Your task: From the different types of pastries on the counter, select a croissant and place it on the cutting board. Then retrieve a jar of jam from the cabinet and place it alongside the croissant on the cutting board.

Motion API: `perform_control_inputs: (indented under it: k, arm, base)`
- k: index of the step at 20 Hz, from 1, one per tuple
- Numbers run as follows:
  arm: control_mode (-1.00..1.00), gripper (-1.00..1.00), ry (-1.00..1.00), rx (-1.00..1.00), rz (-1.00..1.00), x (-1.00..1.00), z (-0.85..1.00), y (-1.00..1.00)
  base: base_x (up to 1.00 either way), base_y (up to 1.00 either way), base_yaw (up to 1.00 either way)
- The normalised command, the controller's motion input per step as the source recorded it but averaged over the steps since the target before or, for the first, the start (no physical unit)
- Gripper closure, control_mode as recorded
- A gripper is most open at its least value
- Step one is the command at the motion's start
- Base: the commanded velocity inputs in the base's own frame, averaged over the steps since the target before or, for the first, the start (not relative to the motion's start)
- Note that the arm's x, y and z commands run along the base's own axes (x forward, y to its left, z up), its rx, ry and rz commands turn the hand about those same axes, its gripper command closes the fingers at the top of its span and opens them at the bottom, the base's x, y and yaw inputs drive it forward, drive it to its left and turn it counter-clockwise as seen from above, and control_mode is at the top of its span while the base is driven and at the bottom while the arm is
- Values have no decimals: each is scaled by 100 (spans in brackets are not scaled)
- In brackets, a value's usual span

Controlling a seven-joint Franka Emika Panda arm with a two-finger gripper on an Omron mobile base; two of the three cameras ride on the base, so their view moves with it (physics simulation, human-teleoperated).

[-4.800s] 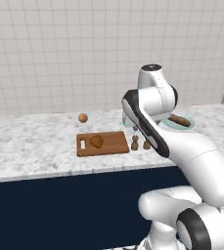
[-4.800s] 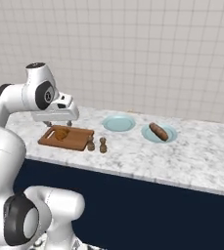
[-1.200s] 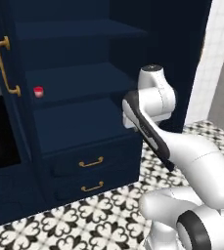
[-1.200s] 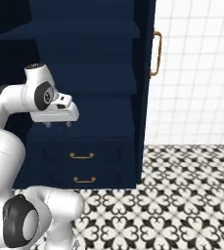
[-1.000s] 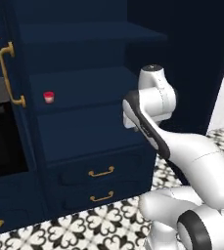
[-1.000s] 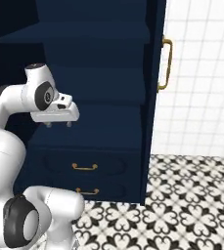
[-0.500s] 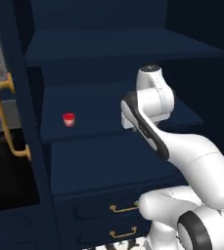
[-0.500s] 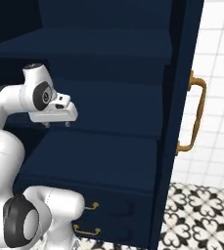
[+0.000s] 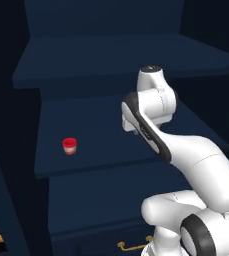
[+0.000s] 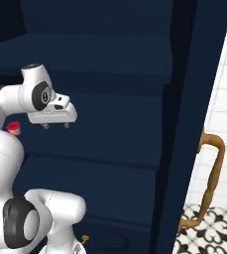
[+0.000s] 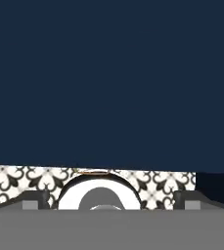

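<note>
cabinet (image 9: 111, 55) standing open, robot facing its shelves | gripper (image 10: 56, 126) hanging released, holding nothing, above a shelf | jar (image 9: 69, 146) sitting on shelf, off to the arm's left | judging: jam fetch not yet begun, grasp and carry remaining

left base view: behind-left of arm, close, faces cabinet (image 9: 111, 55) shelves | right base view: behind-right, close, same shelves plus door edge with handle (image 10: 211, 181) | shared: jar (image 9: 69, 146) shelf | hand view: aims down at cabinet front, tiled floor (image 11: 157, 183)
</note>
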Motion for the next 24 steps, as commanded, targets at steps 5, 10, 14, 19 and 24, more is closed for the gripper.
perform_control_inputs:
  k: [5, 10, 14, 19, 24]
  arm:
    - [-100, -100, -21, 7, 18, -9, -48, 0]
    - [-100, -100, -23, 12, 49, -3, -69, 8]
    - [-100, -100, -5, 3, 51, 11, -41, 40]
    - [-100, -100, -18, 4, 55, 26, -23, 50]
    - [-100, -100, -13, 7, 44, 52, -1, 44]
  base:
    - [6, 0, 0]
    - [0, 0, 0]
    - [0, 0, 0]
    - [0, 0, 0]
    - [0, 0, 0]
